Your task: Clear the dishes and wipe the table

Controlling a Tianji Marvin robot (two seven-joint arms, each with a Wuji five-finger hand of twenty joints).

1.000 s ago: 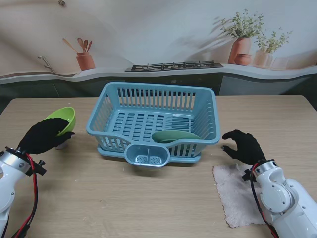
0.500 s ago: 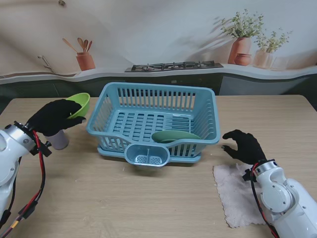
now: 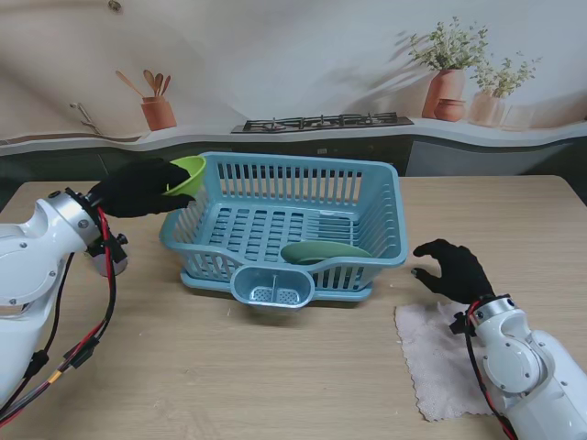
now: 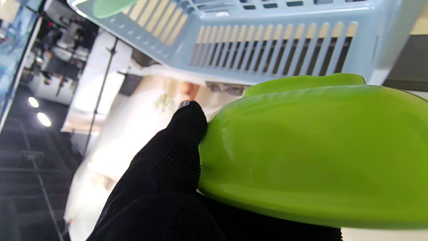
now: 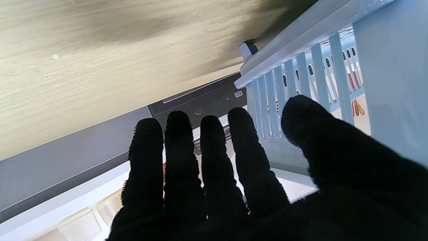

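Observation:
My left hand (image 3: 139, 189) is shut on a lime green bowl (image 3: 186, 174) and holds it in the air at the left rim of the light blue dish rack (image 3: 367, 261). The left wrist view shows the bowl (image 4: 311, 147) filling the frame, a black finger (image 4: 180, 140) against its side and the rack's slatted wall (image 4: 267, 47) beyond. A dull green plate (image 3: 323, 251) lies inside the rack near its front. My right hand (image 3: 451, 269) hovers open over the table right of the rack, fingers (image 5: 207, 157) spread, just beyond a pale pink cloth (image 3: 442, 356).
A grey cup (image 3: 99, 260) stands on the table to the left, mostly hidden behind my left forearm. The rack has a small cutlery holder (image 3: 272, 286) on its front side. The wooden table (image 3: 229, 367) runs back to a printed kitchen backdrop.
My left hand has carried the green bowl from near the cup on the left up and to the right, to the rack's left rim. The right hand has stayed put.

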